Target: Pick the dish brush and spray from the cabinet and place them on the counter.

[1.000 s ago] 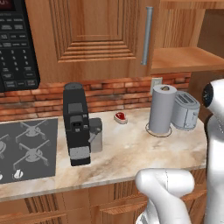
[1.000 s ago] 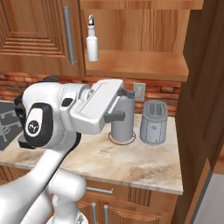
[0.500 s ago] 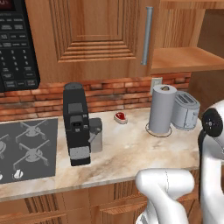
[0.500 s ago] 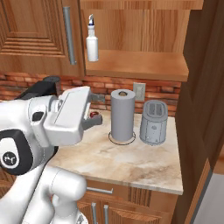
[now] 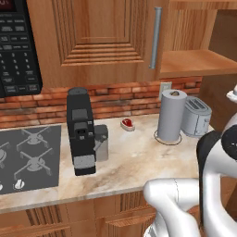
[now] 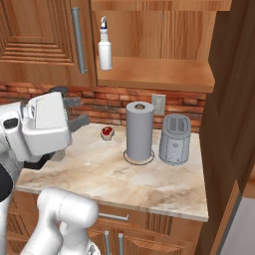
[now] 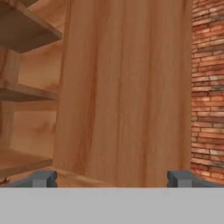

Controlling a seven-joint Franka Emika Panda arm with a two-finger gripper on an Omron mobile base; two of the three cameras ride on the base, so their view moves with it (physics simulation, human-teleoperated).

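Observation:
The spray, a slim white bottle with a trigger nozzle, stands upright at the left end of the wooden shelf in the open cabinet. The dish brush is out of view. In the right base view my gripper hangs over the left part of the counter, well below and left of the spray, with its jaws open and nothing between them. The hand view has my gripper with fingertips far apart, facing a wooden panel. The cabinet door to the left is closed.
A grey paper towel roll and a toaster stand at the back of the counter under the shelf. A small red object lies near the brick wall. A black coffee machine, stove and microwave sit to the left.
My arm has swung down and to the left, uncovering the paper towel roll in the right base view. The jaws stayed open. The spray has not moved.

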